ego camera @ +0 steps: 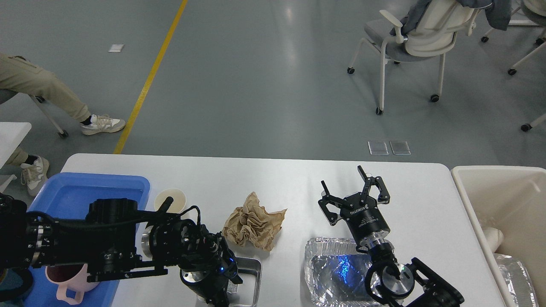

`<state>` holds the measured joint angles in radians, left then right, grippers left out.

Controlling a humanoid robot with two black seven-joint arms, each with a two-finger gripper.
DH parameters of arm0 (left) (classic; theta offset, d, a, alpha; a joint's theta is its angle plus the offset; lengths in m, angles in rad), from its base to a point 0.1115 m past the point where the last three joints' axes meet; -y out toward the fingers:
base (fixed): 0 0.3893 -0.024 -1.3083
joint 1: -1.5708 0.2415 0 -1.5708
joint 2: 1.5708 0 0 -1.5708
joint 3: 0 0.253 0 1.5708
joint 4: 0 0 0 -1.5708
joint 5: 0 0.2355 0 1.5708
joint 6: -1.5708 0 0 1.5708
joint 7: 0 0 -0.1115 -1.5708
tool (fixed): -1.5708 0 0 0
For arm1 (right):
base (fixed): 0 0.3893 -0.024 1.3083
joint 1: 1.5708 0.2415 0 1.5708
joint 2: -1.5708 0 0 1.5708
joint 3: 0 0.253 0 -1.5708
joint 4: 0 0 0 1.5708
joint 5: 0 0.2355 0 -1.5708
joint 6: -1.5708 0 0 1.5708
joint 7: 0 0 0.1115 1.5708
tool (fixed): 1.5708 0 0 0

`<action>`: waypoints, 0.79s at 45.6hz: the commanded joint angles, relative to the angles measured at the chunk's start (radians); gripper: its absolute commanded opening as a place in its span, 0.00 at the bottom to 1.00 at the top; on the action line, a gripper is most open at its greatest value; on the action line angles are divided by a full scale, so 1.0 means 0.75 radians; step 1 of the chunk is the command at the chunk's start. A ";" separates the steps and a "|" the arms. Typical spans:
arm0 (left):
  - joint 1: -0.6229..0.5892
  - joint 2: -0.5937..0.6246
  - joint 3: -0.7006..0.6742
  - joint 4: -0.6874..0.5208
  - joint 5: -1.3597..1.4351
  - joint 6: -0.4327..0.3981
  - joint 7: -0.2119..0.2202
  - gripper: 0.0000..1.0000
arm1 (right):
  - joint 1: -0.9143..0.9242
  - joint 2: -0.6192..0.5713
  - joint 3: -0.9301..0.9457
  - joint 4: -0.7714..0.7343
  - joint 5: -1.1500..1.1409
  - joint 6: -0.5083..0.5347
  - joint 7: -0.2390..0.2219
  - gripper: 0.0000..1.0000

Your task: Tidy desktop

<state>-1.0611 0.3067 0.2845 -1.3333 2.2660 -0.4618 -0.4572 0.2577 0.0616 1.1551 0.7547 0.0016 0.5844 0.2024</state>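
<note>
Desktop: the white desktop [273, 179] is filling the lower half of the head view, with rounded far corners, and it is carrying most of the things below.
Right gripper: the right gripper [343, 183] is hovering above the desktop near its middle-right part, with its two fingers spread wide apart and holding nothing.
Left gripper: the left gripper [213, 294] is pointing down at the near edge, over a small metal tray [251, 277]; it is dark and seen end-on, so I cannot tell if its fingers are spread or pressed together.
Crumpled paper: a brown crumpled paper [254, 221] is lying on the desktop between the two arms, just beyond the metal tray.
Foil tray: a shiny foil tray [337, 268] is sitting under the right arm, near the front edge.
Paper cup: a paper cup [170, 199] is standing just beside the blue tray, partly hidden by the left arm.
Blue tray: a blue tray [85, 187] is lying at the left end of the desktop, with a pink mug [68, 283] inside it.
Cream bin: a cream bin [499, 200] is standing at the right end of the desktop.
</note>
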 commanded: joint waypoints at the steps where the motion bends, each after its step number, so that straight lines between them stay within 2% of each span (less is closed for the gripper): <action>1: 0.004 -0.012 0.001 0.009 0.004 0.000 -0.002 0.82 | 0.000 0.000 0.000 0.000 0.000 0.000 0.000 1.00; 3: 0.004 -0.014 0.003 0.011 0.004 0.000 -0.002 0.81 | 0.000 0.000 0.000 0.000 0.000 0.000 0.000 1.00; 6: -0.007 -0.026 0.072 0.009 0.004 0.004 -0.012 0.73 | 0.000 0.000 0.000 0.000 0.002 0.002 0.000 1.00; 24: -0.005 -0.039 0.114 0.011 0.004 0.010 -0.016 0.72 | -0.006 -0.013 0.002 0.000 0.002 0.027 0.002 1.00; 36: -0.003 -0.039 0.114 0.033 0.004 0.014 -0.016 0.65 | -0.012 -0.013 0.002 0.000 0.002 0.029 0.002 1.00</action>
<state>-1.0629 0.2776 0.3697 -1.3142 2.2691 -0.4514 -0.4697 0.2511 0.0522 1.1567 0.7547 0.0029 0.6057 0.2038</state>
